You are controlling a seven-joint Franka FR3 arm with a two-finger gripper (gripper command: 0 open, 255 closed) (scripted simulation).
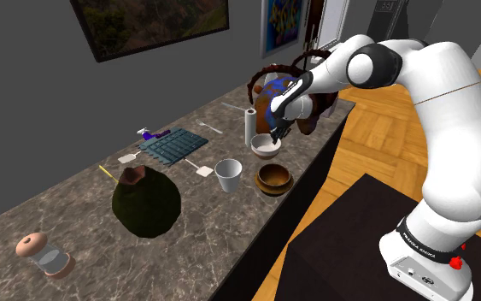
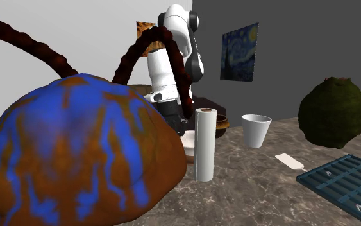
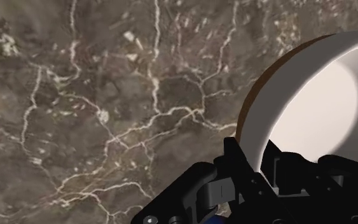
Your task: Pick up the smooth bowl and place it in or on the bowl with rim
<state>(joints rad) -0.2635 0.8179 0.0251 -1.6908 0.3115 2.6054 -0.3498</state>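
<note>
Black fingers (image 3: 234,167) clamp the rim of the white bowl (image 3: 311,108), with open marble counter (image 3: 107,114) beside it

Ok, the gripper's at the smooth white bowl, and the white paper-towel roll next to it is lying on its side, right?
Not quite. The white paper-towel roll stands upright on the dark marble counter, as the shoulder view shows. The rest holds: the gripper is at the smooth white bowl, with the roll next to it.

Smooth bowl (image 1: 264,150) sits behind cup (image 1: 228,175) and rimmed bowl (image 1: 274,179).
</note>
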